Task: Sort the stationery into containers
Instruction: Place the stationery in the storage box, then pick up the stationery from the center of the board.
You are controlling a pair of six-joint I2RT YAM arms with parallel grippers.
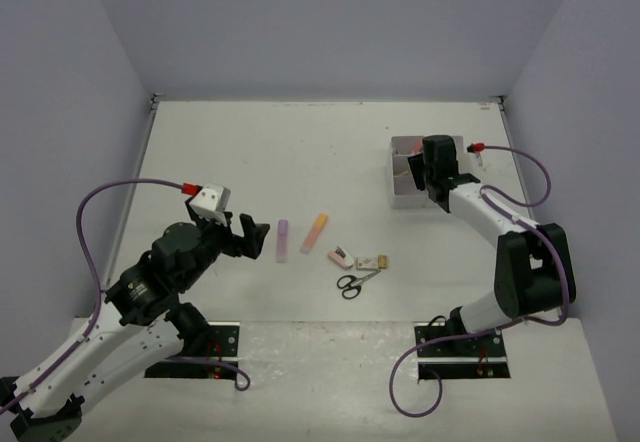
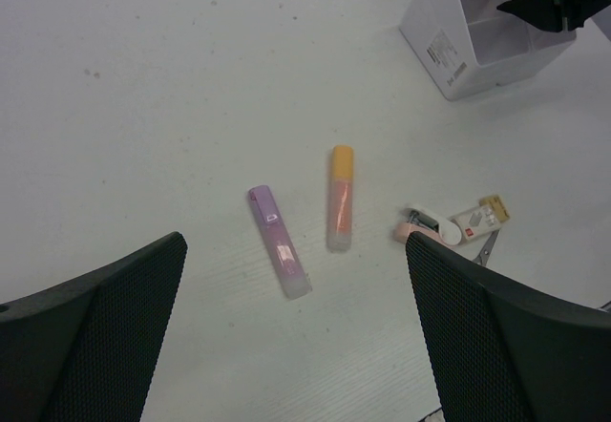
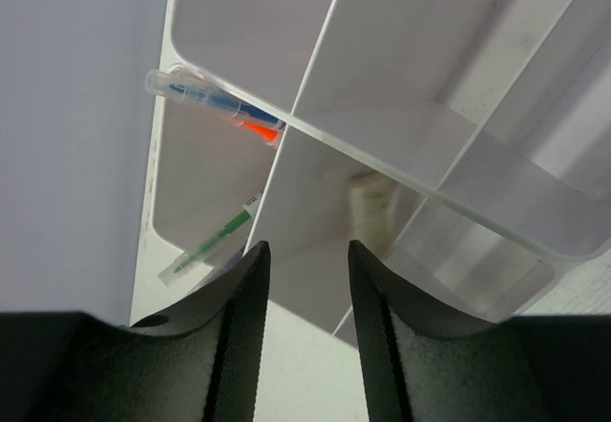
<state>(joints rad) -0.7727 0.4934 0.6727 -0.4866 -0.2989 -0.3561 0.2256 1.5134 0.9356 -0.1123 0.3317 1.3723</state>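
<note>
White bench [image 1: 300, 142], matt, with a few faint specks; pale lilac-grey walls [image 1: 330, 22] close it in on the left, far and right sides. My left gripper [image 1: 245, 234] hovers over the near-left part, fingers spread wide with nothing between them. Just beyond it lies a lilac highlighter [image 1: 282, 239], long axis running near to far. Beside it, apart, is an orange highlighter [image 1: 314, 232], orange cap at the far end, leaning slightly right. To their right lie a small pink-and-white piece [image 1: 341, 257] and a tan-and-white piece [image 1: 374, 261]. Below these are black-handled scissors [image 1: 352, 283], handles near-left and blades pointing far-right. The white divided box [image 1: 400, 187] stands far right. My right gripper [image 3: 305, 288] hangs over it, fingers a narrow gap apart, holding nothing. Inside the box, a green pen [image 3: 212, 241] slants along one side. A clear-capped blue pen, with an orange-red pen beneath it, pokes its tip over the rim. Whether they share a compartment I cannot tell.
</note>
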